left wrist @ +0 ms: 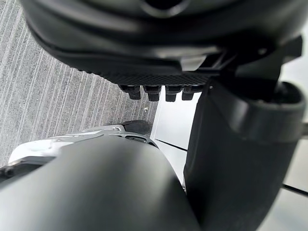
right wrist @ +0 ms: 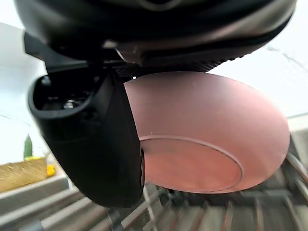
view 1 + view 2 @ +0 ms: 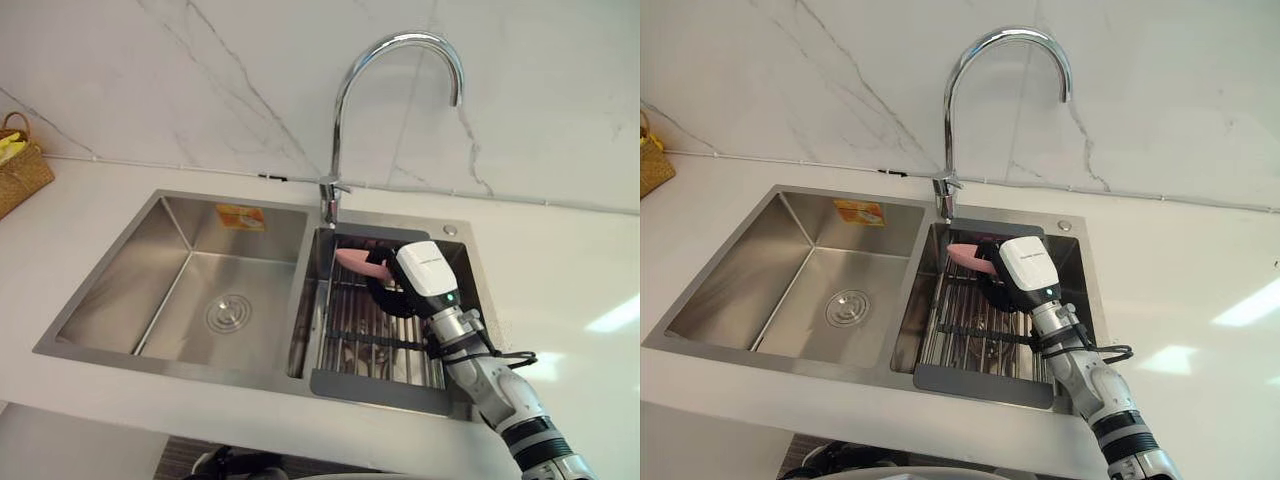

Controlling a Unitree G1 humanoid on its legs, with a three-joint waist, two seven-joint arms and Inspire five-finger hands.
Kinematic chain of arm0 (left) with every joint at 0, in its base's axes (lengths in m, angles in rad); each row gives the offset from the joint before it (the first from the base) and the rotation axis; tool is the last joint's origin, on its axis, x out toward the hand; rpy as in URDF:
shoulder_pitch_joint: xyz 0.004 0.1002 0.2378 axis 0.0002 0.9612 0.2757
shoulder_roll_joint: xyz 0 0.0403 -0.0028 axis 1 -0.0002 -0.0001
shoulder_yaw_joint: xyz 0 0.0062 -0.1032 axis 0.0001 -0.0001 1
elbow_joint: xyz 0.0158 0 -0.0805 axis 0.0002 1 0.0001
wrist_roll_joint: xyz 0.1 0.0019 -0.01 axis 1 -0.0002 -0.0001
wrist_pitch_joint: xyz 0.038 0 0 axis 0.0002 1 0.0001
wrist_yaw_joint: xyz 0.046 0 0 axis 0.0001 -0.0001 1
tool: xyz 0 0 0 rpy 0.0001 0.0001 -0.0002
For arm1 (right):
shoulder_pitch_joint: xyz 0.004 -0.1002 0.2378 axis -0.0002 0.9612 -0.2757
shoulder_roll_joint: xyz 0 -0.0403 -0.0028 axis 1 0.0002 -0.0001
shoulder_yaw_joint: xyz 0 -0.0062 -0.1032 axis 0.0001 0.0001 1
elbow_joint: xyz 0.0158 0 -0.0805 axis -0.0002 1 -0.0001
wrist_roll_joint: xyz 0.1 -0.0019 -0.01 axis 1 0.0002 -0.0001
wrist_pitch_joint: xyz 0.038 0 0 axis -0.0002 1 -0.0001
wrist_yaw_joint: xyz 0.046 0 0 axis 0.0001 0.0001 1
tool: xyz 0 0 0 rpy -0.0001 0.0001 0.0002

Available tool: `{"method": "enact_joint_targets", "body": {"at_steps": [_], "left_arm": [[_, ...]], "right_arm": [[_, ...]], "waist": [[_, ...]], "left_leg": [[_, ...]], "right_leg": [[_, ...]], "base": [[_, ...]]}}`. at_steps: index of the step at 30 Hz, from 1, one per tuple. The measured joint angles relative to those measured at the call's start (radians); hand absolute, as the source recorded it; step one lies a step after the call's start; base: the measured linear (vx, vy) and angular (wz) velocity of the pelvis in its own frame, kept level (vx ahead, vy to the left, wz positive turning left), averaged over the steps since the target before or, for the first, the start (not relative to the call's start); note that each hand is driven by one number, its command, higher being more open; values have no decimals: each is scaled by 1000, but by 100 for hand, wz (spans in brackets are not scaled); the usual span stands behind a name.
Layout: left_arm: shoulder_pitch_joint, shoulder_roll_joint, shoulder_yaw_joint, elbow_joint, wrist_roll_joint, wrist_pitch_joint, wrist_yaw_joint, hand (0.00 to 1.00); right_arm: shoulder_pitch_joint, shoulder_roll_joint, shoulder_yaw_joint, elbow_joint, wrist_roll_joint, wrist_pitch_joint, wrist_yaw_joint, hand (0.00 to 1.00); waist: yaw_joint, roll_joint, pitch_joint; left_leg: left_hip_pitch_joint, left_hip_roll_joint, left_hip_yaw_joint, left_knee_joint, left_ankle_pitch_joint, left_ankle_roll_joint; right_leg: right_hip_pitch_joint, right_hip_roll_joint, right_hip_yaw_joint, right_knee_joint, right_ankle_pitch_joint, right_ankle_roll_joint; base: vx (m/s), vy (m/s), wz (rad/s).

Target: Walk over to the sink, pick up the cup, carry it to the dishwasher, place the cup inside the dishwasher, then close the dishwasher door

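Pink cup (image 3: 352, 260), smooth, rounded, tipped sideways, clasped in right hand (image 3: 393, 290) over wire rack (image 3: 372, 342) in right basin of steel sink (image 3: 100, 358).

We see little of the pink cup (image 3: 352, 259) behind the right hand (image 3: 402, 288); far left of the sink (image 3: 125, 275), the wicker basket (image 3: 22, 172) is cut off.

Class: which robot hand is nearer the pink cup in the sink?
Right. The right robot hand grips the pink cup in the sink; the left robot hand hangs over the floor.
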Motion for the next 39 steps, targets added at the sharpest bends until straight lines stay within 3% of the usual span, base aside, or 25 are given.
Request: {"method": "enact_joint_targets", "body": {"at_steps": [7,12,16,19,21,24,25,27,28,29,30,31,32,33,34,35,36,37,38,39], "left_arm": [[-1,-2,2,0,20,-6,0,100],[-3,-1,1,4,20,-6,0,100],[-4,4,-1,8,17,-8,-1,100],[-4,15,0,6,16,-11,-4,100],[-4,31,2,1,16,-12,-5,100],[-3,53,24,-2,15,-10,-4,100],[-2,62,41,-2,15,-4,-4,100],[6,82,50,-1,4,15,2,100],[12,86,71,10,-24,33,2,100],[26,93,101,12,-65,42,-10,100],[31,85,123,12,-85,43,-9,100],[31,82,132,16,-85,44,-6,100],[34,76,154,24,-94,42,4,100],[42,73,177,37,-101,25,17,100],[44,75,177,33,-101,16,29,100],[52,82,175,27,-104,4,44,100],[56,101,177,26,-130,-4,55,100],[51,108,187,28,-144,-6,59,100],[41,108,194,36,-161,2,67,100],[52,103,205,45,-171,-8,84,100]], "right_arm": [[-36,-9,-47,-276,31,-125,-4,0],[-62,-40,-91,-371,38,-147,-8,0],[-48,-76,-167,-371,18,-135,-8,0],[-6,-100,-285,-371,16,-98,-8,0],[26,-100,-348,-368,15,-60,-18,0],[97,-96,-410,-355,14,23,-75,0],[136,-91,-431,-354,14,52,-91,0],[202,-83,-456,-347,15,74,-128,0],[221,-79,-466,-345,17,77,-140,0],[258,-73,-496,-334,20,84,-180,0],[273,-71,-518,-291,22,98,-226,0],[272,-66,-520,-262,25,112,-248,0],[270,-39,-527,-210,36,144,-283,0],[274,6,-540,-172,44,172,-324,0],[284,26,-548,-157,63,187,-350,0],[298,54,-561,-133,101,208,-401,0],[297,65,-570,-114,138,217,-444,0],[296,68,-574,-111,155,217,-459,0],[285,74,-593,-107,166,211,-475,0],[260,104,-622,-82,179,192,-496,0]], "waist": [[-2,-1,-1],[1,-5,-4],[-3,-13,-3],[-3,-36,4],[-3,-56,5],[-28,-111,19],[-32,-132,16],[-66,-161,5],[-81,-166,2],[-110,-173,3],[-126,-172,1],[-126,-173,1],[-104,-164,-7],[-86,-155,-8],[-94,-158,-10],[-109,-168,-19],[-105,-203,-39],[-110,-217,-39],[-106,-207,-49],[-82,-185,-56]], "left_leg": [[3,3,16,0,0,0],[6,0,12,0,1,2],[7,-10,-5,0,4,6],[5,-16,-8,-1,5,7],[-7,-13,23,-1,7,8],[-15,-3,106,-1,8,7],[-15,7,155,-1,4,2],[-11,33,233,-1,-5,-7],[-12,40,247,0,-7,-9],[-17,46,265,4,-7,-10],[-21,55,297,5,-7,-9],[-24,61,314,5,-12,-2],[-35,72,327,5,-24,24],[-44,109,394,2,-10,48],[-46,119,402,5,-2,49],[-47,125,420,27,3,47],[-78,129,455,104,-21,57],[-110,133,469,175,-58,41],[-155,128,483,236,-115,50],[-168,157,542,222,-103,84]], "right_leg": [[-8,2,11,1,2,-2],[-5,-2,8,8,1,-1],[-13,-17,1,51,-17,4],[-36,-29,4,97,-34,6],[-78,-29,32,114,-35,3],[-130,-16,88,92,-20,-10],[-157,-19,78,90,-18,-19],[-190,-38,-44,105,-11,-145],[-198,-44,-84,113,-3,-192],[-215,-48,-132,132,42,-246],[-246,-48,-169,162,103,-222],[-269,-41,-175,169,142,-219],[-290,1,-163,105,250,-189],[-319,5,-173,210,159,-200],[-327,-9,-191,329,61,-207],[-315,-48,-215,483,-38,-185],[-311,-81,-211,504,-63,-159],[-322,-64,-220,472,-55,-155],[-296,-17,-183,324,-28,-120],[-235,27,-144,246,-73,-135]], "base": [[3,-3,-6],[-5,3,2],[-21,21,12],[-47,39,1],[-68,35,-41],[-56,25,-82],[-9,37,-116],[33,27,-114],[58,-3,-68],[41,-17,-65],[1,-15,-71],[-79,-2,-118],[-130,10,-142],[-134,-4,-126],[-84,-49,-77],[-54,-96,-59],[-67,-110,-70],[-141,-97,-87],[-155,-58,-139],[-159,-45,-144]]}}
